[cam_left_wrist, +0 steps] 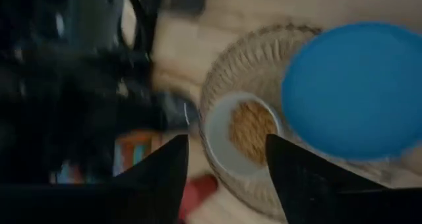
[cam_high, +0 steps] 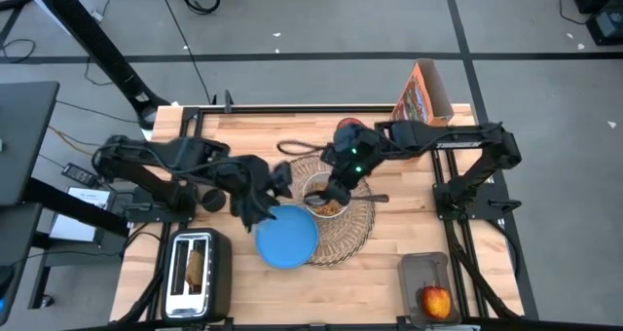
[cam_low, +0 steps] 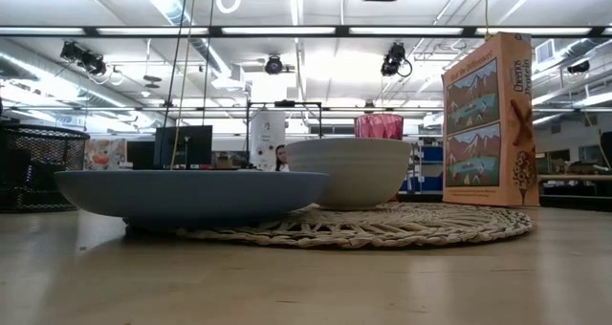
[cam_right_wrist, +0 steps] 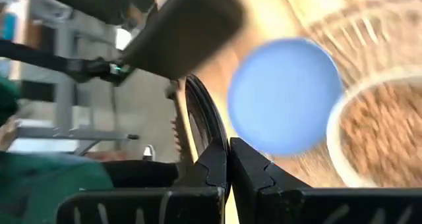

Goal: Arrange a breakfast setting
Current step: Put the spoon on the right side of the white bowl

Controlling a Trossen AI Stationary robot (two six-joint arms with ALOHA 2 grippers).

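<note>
One spoon [cam_high: 375, 199] is held in right gripper, handle toward right arm.

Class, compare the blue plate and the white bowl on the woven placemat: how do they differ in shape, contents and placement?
The blue plate is wide and shallow; the white bowl is deeper and stands taller. The blue plate is empty, while the white bowl holds brown cereal. The blue plate overhangs the edge of the woven placemat; the white bowl sits wholly on it. Both are round, upright and rest on the same mat.
</note>
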